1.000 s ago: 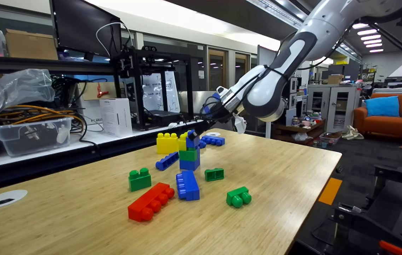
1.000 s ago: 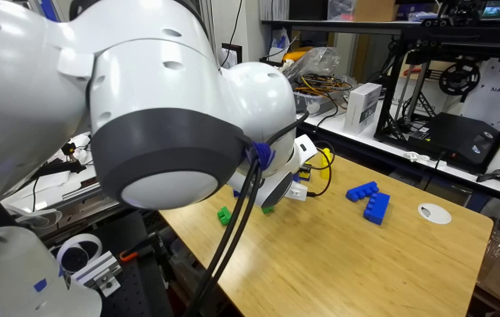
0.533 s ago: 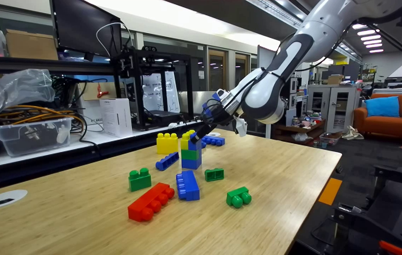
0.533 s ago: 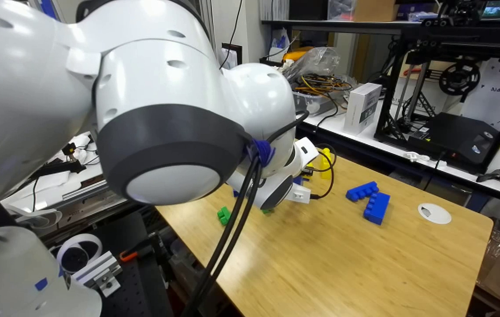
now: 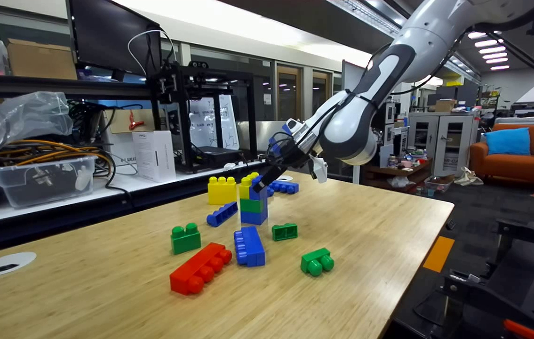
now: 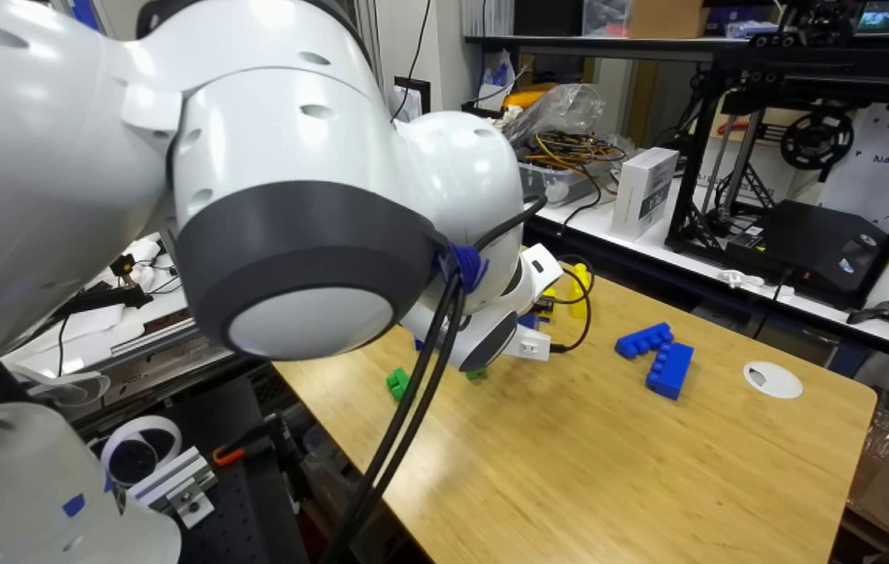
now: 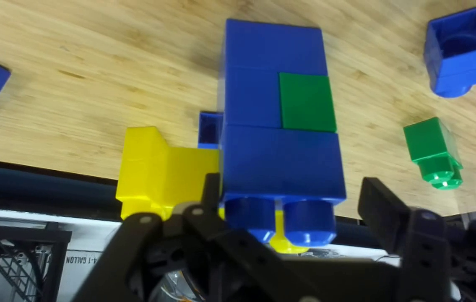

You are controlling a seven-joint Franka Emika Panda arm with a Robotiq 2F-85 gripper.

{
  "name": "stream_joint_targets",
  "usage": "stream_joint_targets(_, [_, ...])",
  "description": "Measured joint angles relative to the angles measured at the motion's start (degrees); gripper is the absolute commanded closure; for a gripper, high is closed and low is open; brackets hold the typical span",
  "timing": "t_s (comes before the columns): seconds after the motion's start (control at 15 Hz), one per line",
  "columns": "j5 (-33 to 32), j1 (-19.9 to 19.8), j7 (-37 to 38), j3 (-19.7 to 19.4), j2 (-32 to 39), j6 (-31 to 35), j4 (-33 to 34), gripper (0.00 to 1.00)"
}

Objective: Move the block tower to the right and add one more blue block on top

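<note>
The block tower (image 5: 251,206) stands upright on the table, blue at the base, green and blue in the middle, yellow and blue on top. It also fills the middle of the wrist view (image 7: 256,96). A small blue block (image 7: 282,161) with two studs showing sits in its top layer beside a yellow brick. My gripper (image 7: 290,188) is open around this top block. The left finger is close against its side; whether it touches is unclear. The right finger is apart from it. In an exterior view a fingertip (image 5: 260,185) overlaps the top block. The arm mostly hides the tower in an exterior view.
A lone yellow brick (image 5: 222,190) and a blue brick (image 5: 222,214) lie beside the tower. A red brick (image 5: 201,268), a wider blue brick (image 5: 249,247) and small green bricks (image 5: 284,232) lie in front. More blue bricks (image 6: 670,370) lie behind, near a cable hole (image 6: 773,380).
Over the last second the tower has shifted slightly to the right in an exterior view. My gripper has come slightly lower at the tower's top. Loose bricks have not moved.
</note>
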Motion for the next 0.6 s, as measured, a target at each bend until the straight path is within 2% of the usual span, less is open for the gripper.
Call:
stream_joint_targets(0.2, [0.25, 0.61, 0.01, 0.0, -2.09, 0.05, -1.76, 0.0])
stream_joint_targets(0.4, [2.26, 2.02, 0.29, -0.54, -8.1, 0.04, -4.64, 0.0])
stream_joint_targets(0.6, [2.37, 6.9, 5.89, -5.47, -17.18, -0.12, -7.71, 0.0])
